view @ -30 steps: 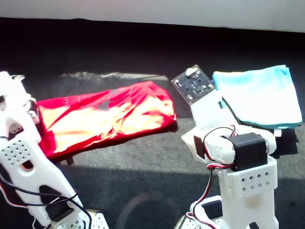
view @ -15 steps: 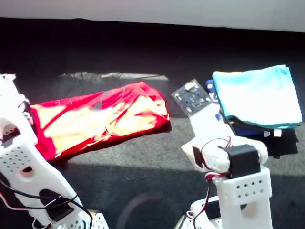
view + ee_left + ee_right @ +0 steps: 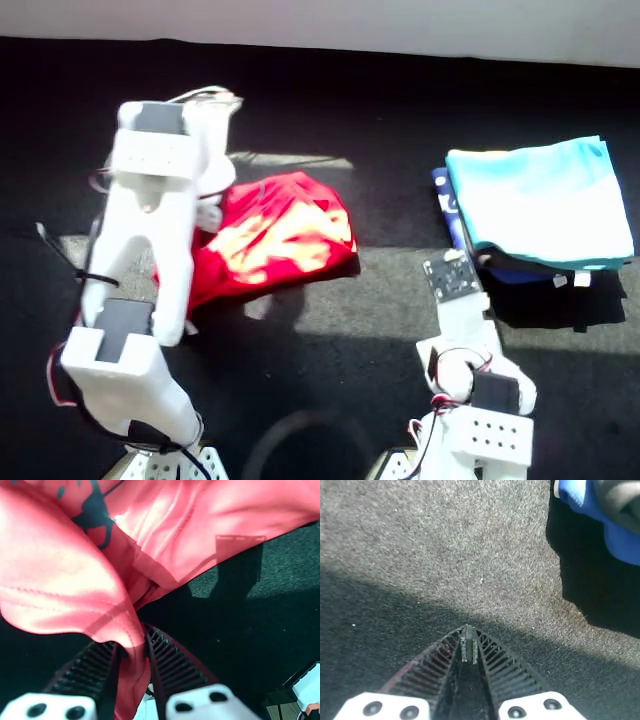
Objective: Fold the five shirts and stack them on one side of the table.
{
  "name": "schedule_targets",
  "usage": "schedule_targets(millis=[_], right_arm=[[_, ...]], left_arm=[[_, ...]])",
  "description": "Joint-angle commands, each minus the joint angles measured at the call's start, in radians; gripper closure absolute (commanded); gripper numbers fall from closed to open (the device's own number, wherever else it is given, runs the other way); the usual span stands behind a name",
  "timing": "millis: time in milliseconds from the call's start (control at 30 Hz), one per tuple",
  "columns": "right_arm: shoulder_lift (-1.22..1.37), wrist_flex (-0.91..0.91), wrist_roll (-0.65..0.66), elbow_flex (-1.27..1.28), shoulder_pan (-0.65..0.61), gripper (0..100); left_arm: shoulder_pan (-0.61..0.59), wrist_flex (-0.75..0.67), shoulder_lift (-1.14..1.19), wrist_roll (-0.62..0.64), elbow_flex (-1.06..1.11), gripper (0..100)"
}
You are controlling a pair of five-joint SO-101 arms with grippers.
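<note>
A red shirt [image 3: 285,232] lies bunched left of the table's middle, and one end of it is lifted. My left arm [image 3: 155,215] stretches over that end. In the left wrist view my left gripper [image 3: 131,647] is shut on a fold of the red shirt [image 3: 65,580], which hangs above the dark table. At the right stands a stack of folded shirts with a light blue shirt [image 3: 540,205] on top and blue and black ones beneath. My right gripper [image 3: 468,649] is shut on nothing just above the cloth, near the stack's blue shirt [image 3: 600,515].
The table [image 3: 350,330] is covered in dark grey cloth crossed by bands of sunlight and shadow. My right arm [image 3: 460,300] sits drawn back close to its base at the front. A pale wall runs along the far edge.
My left arm has swung from the left edge over the table, carrying the red shirt's left end rightward so that the shirt is shorter. My right arm has pulled back toward its base.
</note>
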Motion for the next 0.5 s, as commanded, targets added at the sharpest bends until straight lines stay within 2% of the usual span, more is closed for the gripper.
schedule_targets(millis=[0, 133, 300, 467], right_arm=[[-0.130, -0.058, 0.011, 0.157, 0.025, 99.2], [-0.277, -0.056, 0.014, 0.306, 0.030, 99.2], [-0.367, 0.033, 0.012, 0.295, 0.031, 99.2], [-0.337, 0.005, -0.040, 0.295, 0.033, 99.2]], left_arm=[[0.140, 0.002, -0.056, 0.011, -0.104, 99], [0.228, -0.086, -0.056, 0.006, -0.143, 99], [0.305, -0.164, -0.016, 0.006, -0.153, 99], [0.306, -0.242, 0.111, 0.008, -0.153, 99]])
